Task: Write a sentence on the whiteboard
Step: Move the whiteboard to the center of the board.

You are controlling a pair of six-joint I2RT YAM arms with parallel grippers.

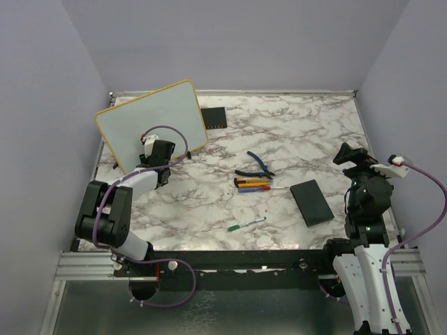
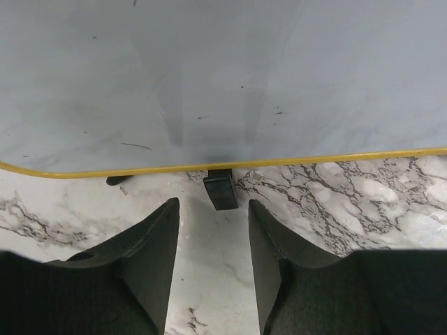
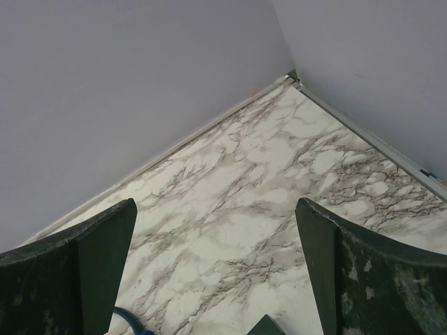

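Observation:
The whiteboard (image 1: 150, 122), with a yellow-orange frame, stands tilted at the back left. Its white face is blank except for faint smudges, and no sentence shows on it. In the left wrist view the board (image 2: 209, 70) fills the top half, and one small black foot (image 2: 221, 190) sits under its yellow edge. My left gripper (image 1: 156, 145) (image 2: 213, 206) is open and empty, low over the table just in front of that foot. My right gripper (image 1: 348, 155) (image 3: 216, 206) is open and empty, raised at the right side. A green marker (image 1: 246, 224) lies on the table near the front middle.
Several screwdrivers (image 1: 253, 184) and blue-handled pliers (image 1: 255, 166) lie mid-table. One flat black pad (image 1: 311, 202) lies at the right and another (image 1: 214, 117) behind the board's right edge. The right wrist view shows marble table (image 3: 230, 195), the back right wall corner and a blue handle tip (image 3: 129, 321).

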